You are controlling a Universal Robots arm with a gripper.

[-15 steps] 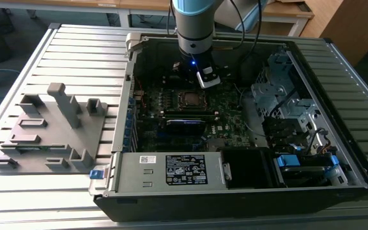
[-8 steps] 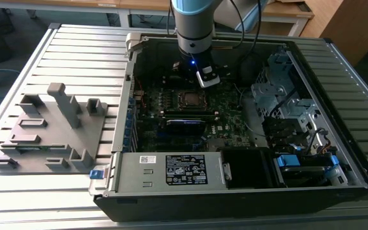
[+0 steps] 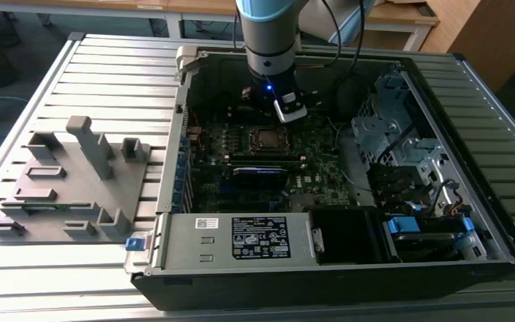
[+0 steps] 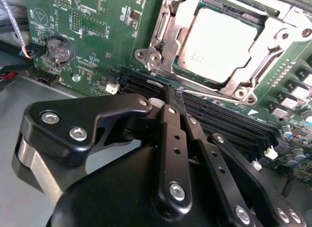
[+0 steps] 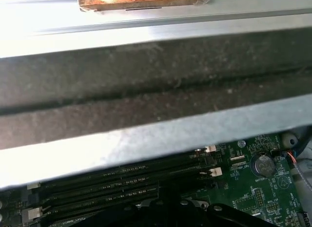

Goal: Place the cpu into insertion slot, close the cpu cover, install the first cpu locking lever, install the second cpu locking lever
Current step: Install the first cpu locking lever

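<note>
Gripper (image 4: pixel 169 93): jaws clenched together, nothing seen between them. The tips hang over the long black memory slots (image 4: pixel 229 122), just beside the cpu (image 4: pixel 219 42). The cpu is seated in the insertion slot (image 3: pixel 250 139), with the cpu cover (image 4: pixel 253 73) lying flat around its edges. Green motherboard (image 4: pixel 97 37) surrounds the cpu.

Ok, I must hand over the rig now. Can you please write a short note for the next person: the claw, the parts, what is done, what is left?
Claw: shut, with its tips at the end of a thin wire lever beside the socket. I cannot confirm that it grips the lever.
Chip: seated in the socket on the green board.
Cover: lying flat over the chip's edges.
Done: chip placed, cover closed.
Left: the two locking levers. I cannot tell whether either is latched.
</note>
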